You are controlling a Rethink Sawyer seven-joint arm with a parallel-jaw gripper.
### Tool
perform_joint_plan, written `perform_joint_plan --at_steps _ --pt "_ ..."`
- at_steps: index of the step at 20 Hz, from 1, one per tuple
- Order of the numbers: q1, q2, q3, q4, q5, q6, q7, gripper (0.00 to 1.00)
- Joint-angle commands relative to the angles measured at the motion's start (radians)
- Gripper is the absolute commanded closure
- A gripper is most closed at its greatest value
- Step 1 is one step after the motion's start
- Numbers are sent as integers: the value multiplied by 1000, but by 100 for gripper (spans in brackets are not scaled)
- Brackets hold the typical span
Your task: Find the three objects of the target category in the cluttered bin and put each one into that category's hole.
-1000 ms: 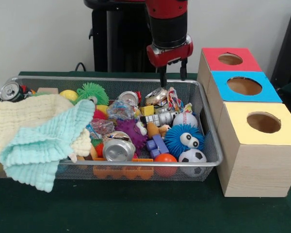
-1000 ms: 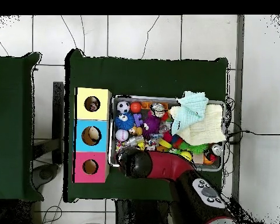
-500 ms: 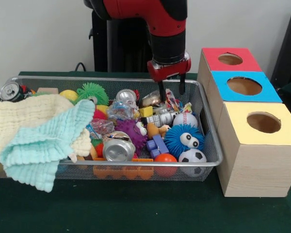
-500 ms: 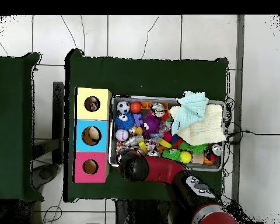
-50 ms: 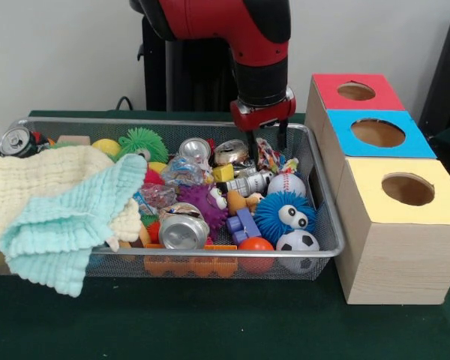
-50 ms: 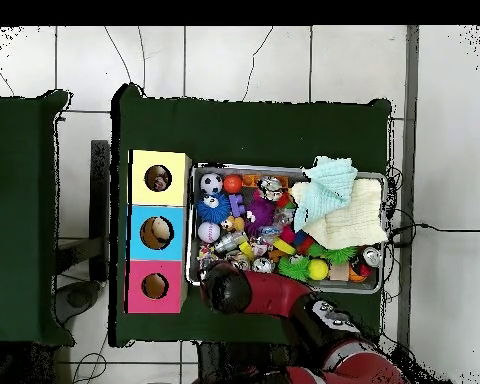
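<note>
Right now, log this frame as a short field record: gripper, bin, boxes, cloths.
gripper: open, fingers down inside the bin's far side, holding nothing
bin: wire mesh, full of balls, crushed cans and toys
boxes: red, blue, yellow tops in a row beside the bin, one hole each
cloths: cream and mint, draped over one end of the bin

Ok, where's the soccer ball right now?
In the front view, the soccer ball sits in the bin's near right corner, below the blue googly-eyed ball, beside the orange ball.
</note>
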Motion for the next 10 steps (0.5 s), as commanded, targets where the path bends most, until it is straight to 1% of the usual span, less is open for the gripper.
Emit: perform_joint_plan --at_steps 1,10 --pt "5 40 -8 -61 58 -30 239 100" --pt "-18 42 11 -55 53 -38 232 100"
